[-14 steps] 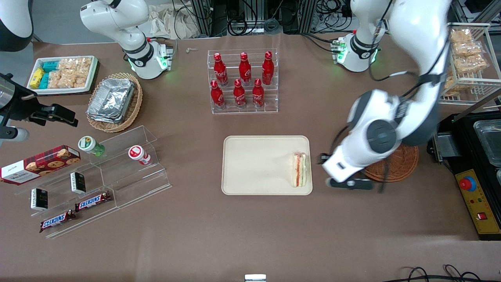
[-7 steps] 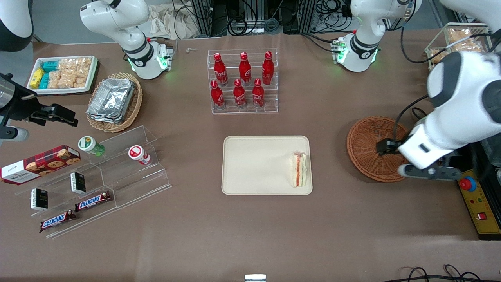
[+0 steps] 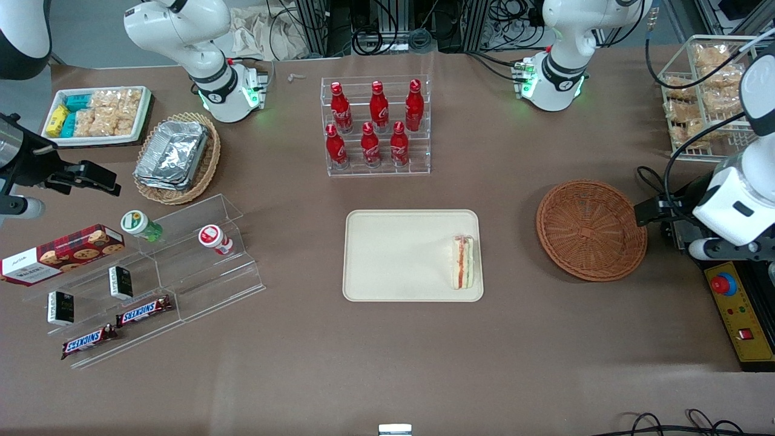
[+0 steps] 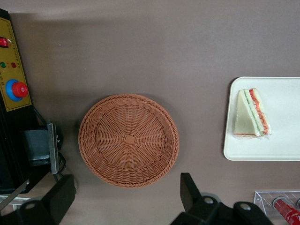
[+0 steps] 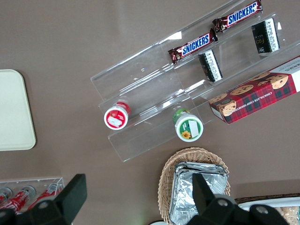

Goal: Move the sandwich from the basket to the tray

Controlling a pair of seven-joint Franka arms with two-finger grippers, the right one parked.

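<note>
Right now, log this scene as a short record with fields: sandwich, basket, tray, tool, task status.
sandwich: lying on the tray, at its edge nearest the basket
basket: nothing in it, beside the tray toward the working arm's end
tray: holds only the sandwich
tool: open, holding nothing, above the table clear of the basket
task status: sandwich placed
</note>
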